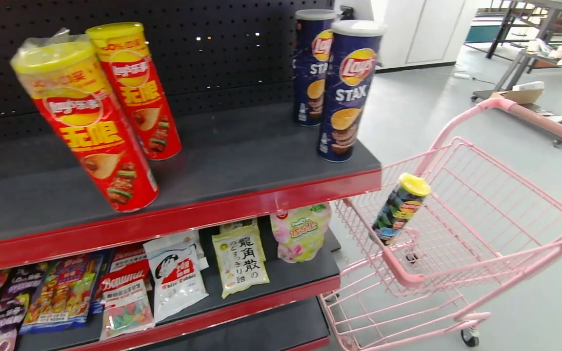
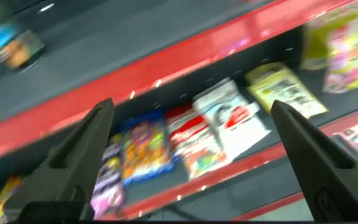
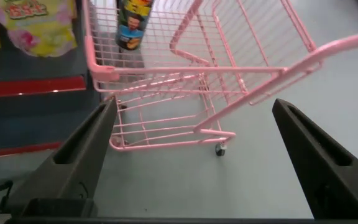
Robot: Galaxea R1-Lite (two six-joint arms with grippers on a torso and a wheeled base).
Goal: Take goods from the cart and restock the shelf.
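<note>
The pink cart (image 1: 544, 122) stands just beside the shelf (image 1: 242, 146). One dark chip can (image 1: 400, 209) with a yellow lid leans in the cart's corner, close to the shelf. Two red chip cans (image 1: 90, 126) and two blue chip cans (image 1: 351, 92) stand on the upper board. Snack bags (image 1: 176, 278) lie on the board below. The left gripper (image 2: 191, 104) is wide open and holds nothing; it faces the snack bags. The right gripper (image 3: 194, 102) is wide open too and empty, over the floor near the cart.
</note>
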